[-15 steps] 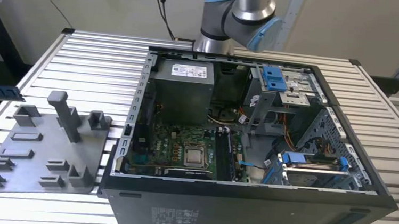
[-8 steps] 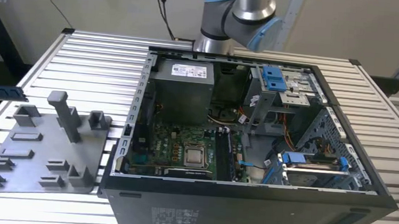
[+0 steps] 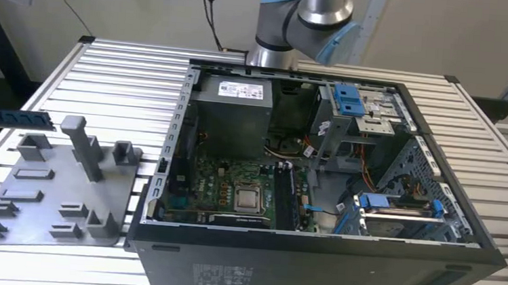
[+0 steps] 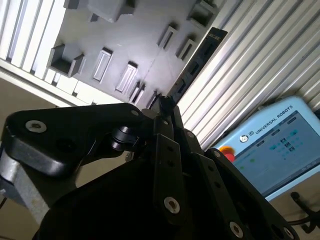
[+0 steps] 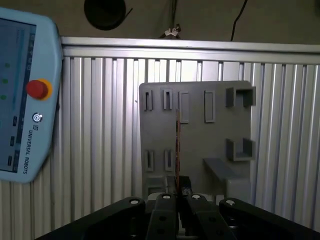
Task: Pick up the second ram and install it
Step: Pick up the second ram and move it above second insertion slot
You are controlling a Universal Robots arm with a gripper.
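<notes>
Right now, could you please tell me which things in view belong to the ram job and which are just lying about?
In the job:
- the second ram, held in the shut gripper
- the grey holder plate
- the open computer case and its motherboard

Lying about:
- the teach pendant
- the power supply
- the blue drive bracket

the second ram [image 3: 27, 119] is dark blue-green; the holder plate [image 3: 39, 215] plain grey; the ribbed table [image 3: 123, 78] silver; the teach pendant [image 5: 20, 100] light blue, its button [image 5: 36, 89] red.
</notes>
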